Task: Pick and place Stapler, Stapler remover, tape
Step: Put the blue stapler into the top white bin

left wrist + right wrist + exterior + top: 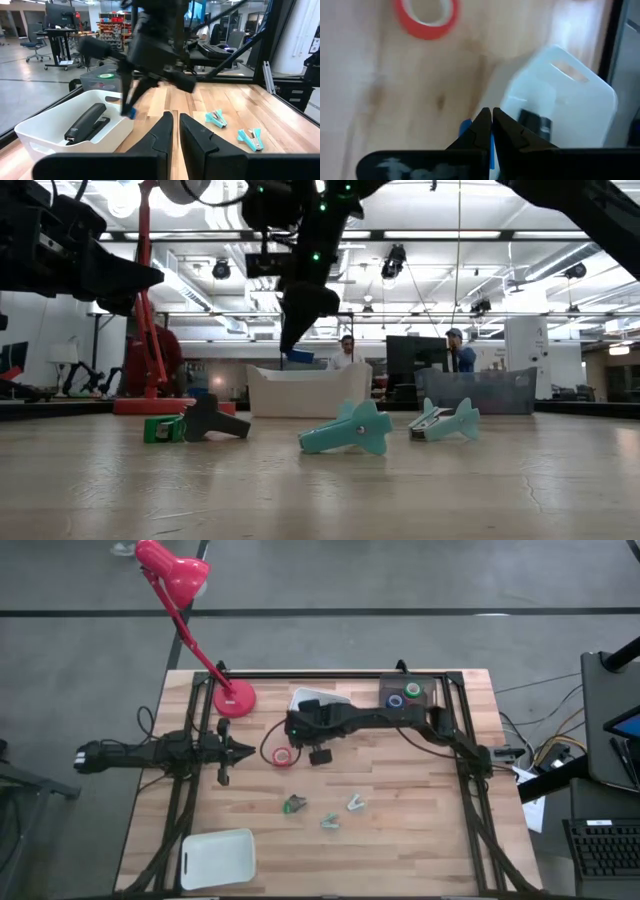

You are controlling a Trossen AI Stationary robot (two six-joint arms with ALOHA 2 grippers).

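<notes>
Stapler (87, 121) one, three removers (347, 429), right hand (492, 131) clamped on blue piece (130, 113)

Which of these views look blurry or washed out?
Right wrist view: motion-blurred, the red tape and white bin smeared. Left wrist view: the right arm is blurred, the stapler fairly sharp. Low view: arms silhouetted against bright ceiling lights. High view: evenly lit.
</notes>
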